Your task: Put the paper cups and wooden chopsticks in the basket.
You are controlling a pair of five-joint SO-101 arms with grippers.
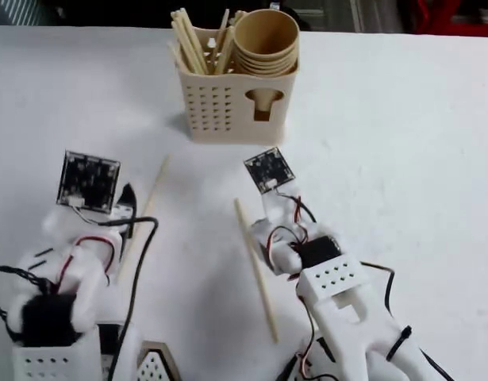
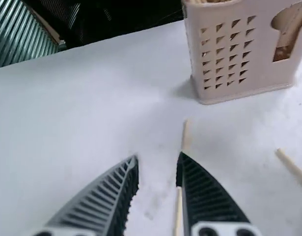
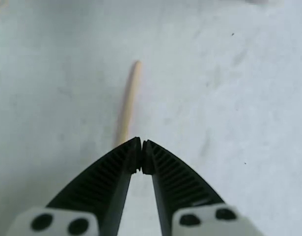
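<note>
Surface: white matte table (image 1: 402,119); dark room seen past its far edge, ribbed metal panel (image 2: 18,34) to one side
Basket (image 1: 228,103): cream plastic, square, perforated walls, keyhole cutout; stood at far middle of table
Paper cups (image 1: 266,40): tan, nested in one stack inside basket
Bundled chopsticks (image 1: 192,44): pale wood, stood in basket beside cups
Left gripper (image 2: 158,164): ribbed fingers spread, nothing held
First loose chopstick (image 2: 183,137): laid flat just beside left gripper
Right gripper (image 3: 141,150): tips pressed together
Second loose chopstick (image 3: 128,103): laid flat, just beside right gripper

White arms (image 1: 351,313), black ribbed fingers (image 3: 178,179), dark cables (image 1: 146,246).
</note>
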